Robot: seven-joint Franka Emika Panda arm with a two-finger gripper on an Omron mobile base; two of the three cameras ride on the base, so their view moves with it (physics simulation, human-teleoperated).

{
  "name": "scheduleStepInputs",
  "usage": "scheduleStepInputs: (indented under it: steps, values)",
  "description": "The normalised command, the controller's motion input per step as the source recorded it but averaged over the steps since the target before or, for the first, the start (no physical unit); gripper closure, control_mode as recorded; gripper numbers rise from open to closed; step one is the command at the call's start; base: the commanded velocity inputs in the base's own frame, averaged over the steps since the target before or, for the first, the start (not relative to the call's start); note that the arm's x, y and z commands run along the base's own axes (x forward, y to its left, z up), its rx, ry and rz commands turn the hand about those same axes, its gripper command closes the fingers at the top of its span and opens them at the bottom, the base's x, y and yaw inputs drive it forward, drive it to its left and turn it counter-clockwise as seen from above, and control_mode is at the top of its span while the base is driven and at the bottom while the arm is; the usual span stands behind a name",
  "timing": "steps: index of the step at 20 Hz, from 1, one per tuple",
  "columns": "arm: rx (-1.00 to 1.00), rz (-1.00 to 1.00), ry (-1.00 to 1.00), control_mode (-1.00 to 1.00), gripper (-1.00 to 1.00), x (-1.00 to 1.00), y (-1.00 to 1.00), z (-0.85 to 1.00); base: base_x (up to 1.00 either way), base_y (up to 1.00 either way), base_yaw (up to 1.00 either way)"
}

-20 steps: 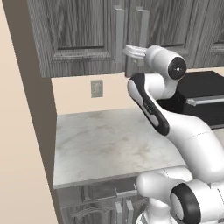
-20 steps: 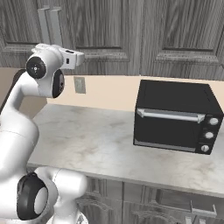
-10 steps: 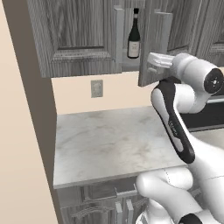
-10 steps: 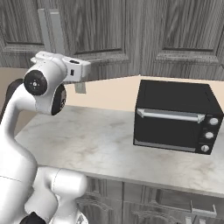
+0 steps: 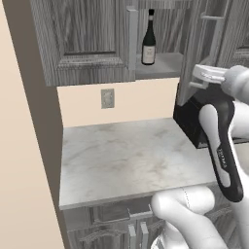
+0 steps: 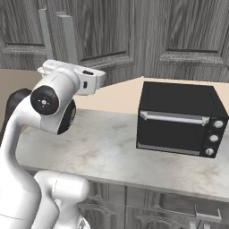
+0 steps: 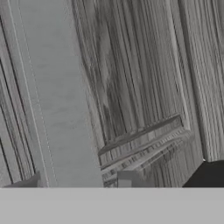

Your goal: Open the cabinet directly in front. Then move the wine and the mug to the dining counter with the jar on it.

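Marble worktop [image 5: 126, 155] ran along the wall under the cabinet [image 5: 82, 39], with a black toaster oven [image 6: 179, 118] standing at its right end. One door [image 5: 199, 44] of the cabinet stood swung out towards the arm, its edge and silver handle [image 5: 211, 18] visible in the left base view, while the other door [image 5: 85, 36] was closed. On the shelf behind the open door stood the wine [image 5: 148, 38], upright and near the front edge (the mug could not be made out; it may have sat deeper in, or behind the open door). The jar and the dining counter lay outside these pictures.

The hand was up at the lower edge of the swung door, its camera pressed close against grey wood grain and a pale vertical strip [image 7: 57, 100] that looked like the handle or the door's edge. The gripper [image 5: 206, 77] itself was too poorly seen to judge, so whether its fingers were spread or clamped on the handle cannot be told.

By my reading the opening step was in hand and nearly done on this door. Next, the hand would need to let go and clear the door, then rise to the shelf and approach the bottle square on, gripping its body low enough that it would not tip.
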Motion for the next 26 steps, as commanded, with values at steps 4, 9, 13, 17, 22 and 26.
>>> scheduleStepInputs:
  steps: [4, 9, 13, 17, 22, 26]
  values:
    - [0.0, 0.0, 0.0, -1.0, -1.0, 0.0, 0.0, 0.0, 0.0, 0.0, 0.0]
    - [0.0, 0.0, -0.04, -1.0, -1.0, -0.7, -0.25, 0.07, 0.0, 0.0, 0.0]
    - [0.0, 0.0, -0.11, -1.0, -1.0, -1.0, -0.13, 0.02, 0.0, 0.0, 0.0]
    - [-0.03, -0.01, -0.11, -1.0, -1.0, -0.78, 0.33, 0.0, 0.0, 0.0, 0.0]
    - [-0.1, -0.09, -0.03, -1.0, -1.0, -0.49, 0.9, 0.0, 0.0, 0.0, 0.0]
    - [-0.1, -0.15, 0.0, -1.0, -1.0, -0.14, 0.93, 0.0, 0.0, 0.0, 0.0]
